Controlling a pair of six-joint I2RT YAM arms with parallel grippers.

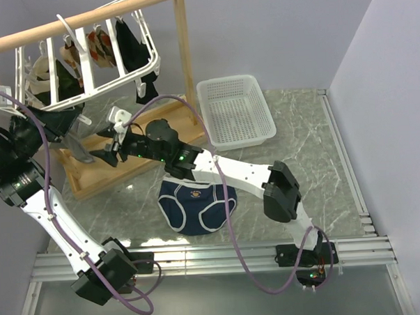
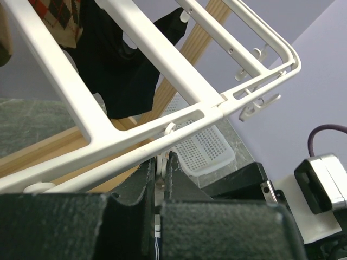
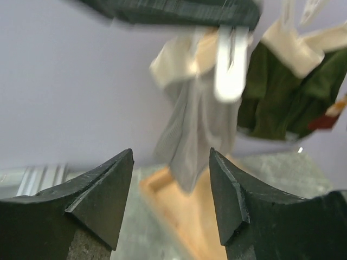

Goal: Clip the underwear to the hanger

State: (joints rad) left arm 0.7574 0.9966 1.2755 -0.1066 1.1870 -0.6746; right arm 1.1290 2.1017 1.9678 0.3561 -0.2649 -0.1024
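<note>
Both hands were off the underwear (image 1: 197, 208): left hand (image 2: 158, 162) clamped a hanger (image 2: 162, 54) clip (image 3: 230, 65), right hand (image 3: 171, 154) gaped empty, probably due to fetch it by one edge.

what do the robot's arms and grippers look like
Both the left arm and the right arm have white boxy links between bulky black joint housings, with a thin purple cable looping along each. Small green lights glow on the right arm. The left gripper and right gripper have matte black, wedge-shaped fingers.
</note>
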